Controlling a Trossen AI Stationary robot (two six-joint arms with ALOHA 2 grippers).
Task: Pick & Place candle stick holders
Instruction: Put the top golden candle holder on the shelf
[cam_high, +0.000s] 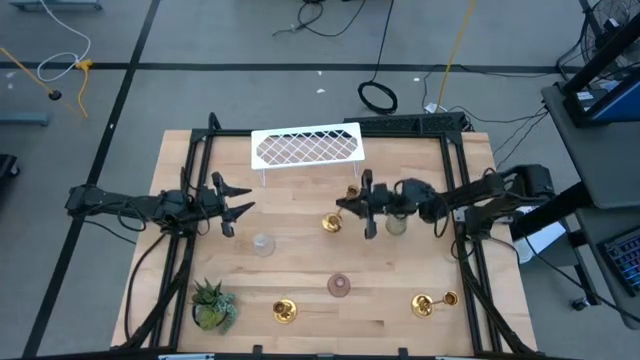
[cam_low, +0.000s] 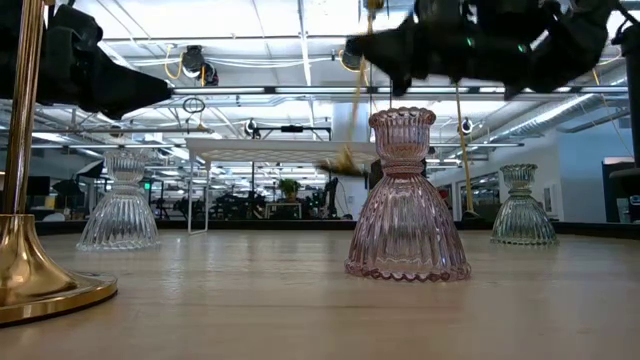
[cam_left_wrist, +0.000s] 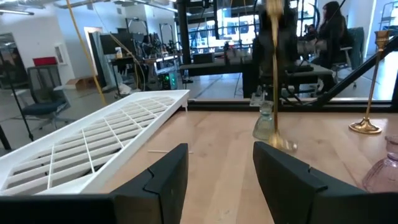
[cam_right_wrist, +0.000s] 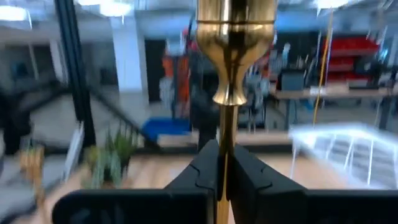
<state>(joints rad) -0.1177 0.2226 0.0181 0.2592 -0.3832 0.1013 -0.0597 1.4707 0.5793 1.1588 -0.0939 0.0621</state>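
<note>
Right wrist view: right claw (cam_right_wrist: 225, 171) clamped shut on slim stem of gold candle stick holder (cam_right_wrist: 235, 56), cup end upright above the fingers; high view puts that grip mid-worktop, right of centre, beside greenish glass holder (cam_high: 396, 222). Left claw (cam_high: 232, 200) part open, holding nothing, parked at left side near white rack (cam_high: 306, 147). Step judged as grasp just made; holder already lifted off the table and moving; next likely carry to the placing spot, which cannot be told.
</note>
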